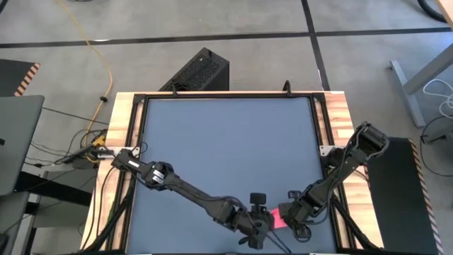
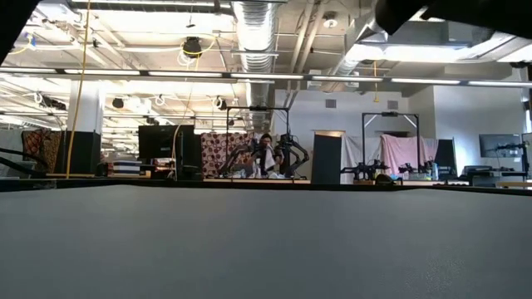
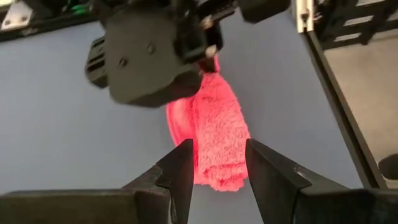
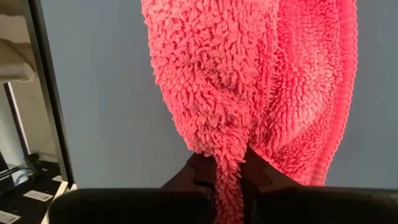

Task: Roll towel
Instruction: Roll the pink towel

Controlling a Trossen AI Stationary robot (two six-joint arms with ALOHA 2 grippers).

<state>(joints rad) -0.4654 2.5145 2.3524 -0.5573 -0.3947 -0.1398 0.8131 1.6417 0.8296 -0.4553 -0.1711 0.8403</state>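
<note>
The pink towel (image 1: 278,218) lies in a thick folded bundle (image 3: 214,124) near the table's near edge, right of centre. My right gripper (image 1: 289,216) is shut on one end and shows as the dark block (image 3: 161,56) in the left wrist view. My left gripper (image 1: 263,228) comes from the left, its fingers apart (image 3: 217,146) on either side of the bundle's other end. The low view shows no towel. My right gripper pinches a bunched fold of the towel (image 4: 227,163) between its two fingers, several layers thick. The fingers come steeply from above and the cloth stretches away from them. My left gripper's fingers (image 3: 181,163) flank the bundle's other end (image 3: 219,174), which fills the gap. I cannot tell whether they touch it.
Black frame rails (image 1: 317,120) and wooden side boards (image 1: 120,120) border the dark grey tabletop (image 1: 226,142), which stretches bare toward the far edge. A black box (image 1: 202,71) stands behind the far edge. The table's near edge lies close to both grippers.
</note>
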